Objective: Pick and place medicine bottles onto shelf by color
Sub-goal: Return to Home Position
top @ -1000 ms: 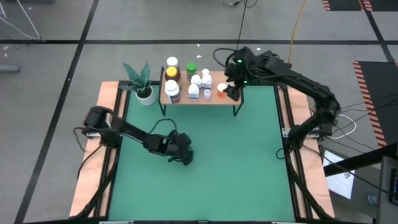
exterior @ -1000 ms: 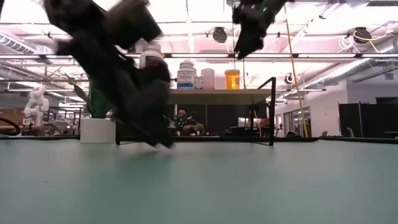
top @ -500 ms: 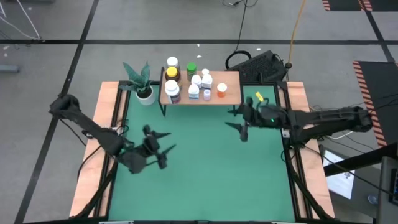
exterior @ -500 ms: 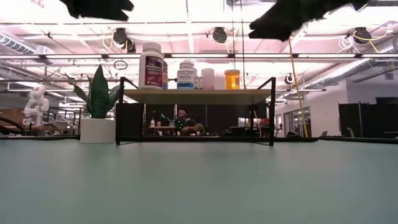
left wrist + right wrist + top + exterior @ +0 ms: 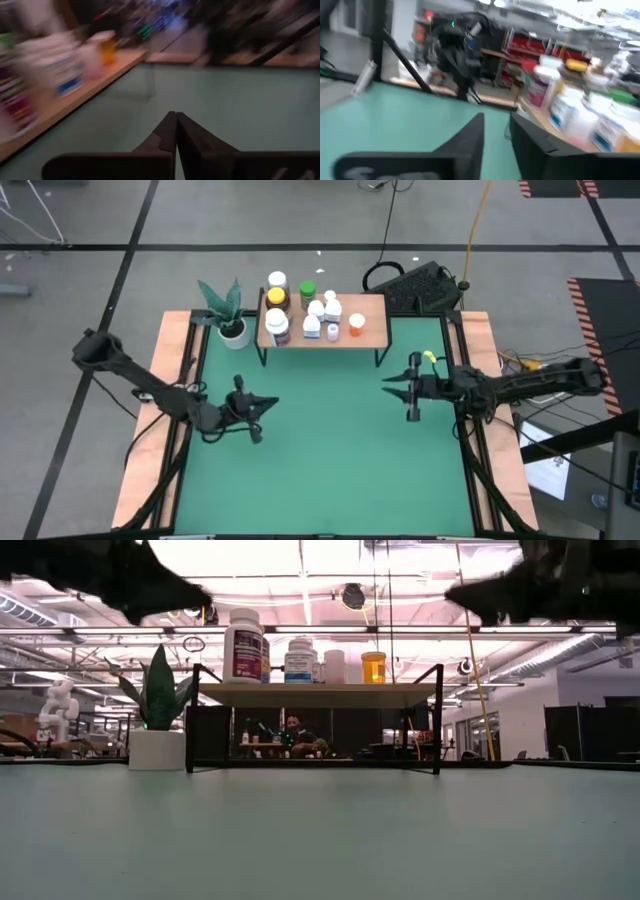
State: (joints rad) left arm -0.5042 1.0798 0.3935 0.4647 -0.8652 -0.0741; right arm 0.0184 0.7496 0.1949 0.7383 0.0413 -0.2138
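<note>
The shelf (image 5: pixel 370 320) stands at the table's far edge on thin black legs. Several medicine bottles stand upright on its left and middle: a white one with a maroon label (image 5: pixel 243 645), an amber one with a yellow cap (image 5: pixel 276 299), a green one (image 5: pixel 307 290), small white ones (image 5: pixel 316 312) and an orange one (image 5: pixel 356 326). My left gripper (image 5: pixel 273 401) hovers shut above the table's left half, pointing right. My right gripper (image 5: pixel 384 384) hovers above the right half, pointing left, fingers (image 5: pixel 472 132) a little apart with nothing between them. Both stay clear of the shelf.
A white pot with a green plant (image 5: pixel 232 330) stands left of the shelf. Wooden borders (image 5: pixel 176 360) run along the table's left and right sides. The green tabletop (image 5: pixel 325 450) between and in front of the grippers is bare. The shelf's right end (image 5: pixel 376 308) carries no bottle.
My left gripper has risen from the table's middle, drawn back toward the left edge, tipped from pointing down to level, and shut. My right gripper has left the shelf's right end, swung toward the right and near edges, and come down lower. The bottles have stayed put.
</note>
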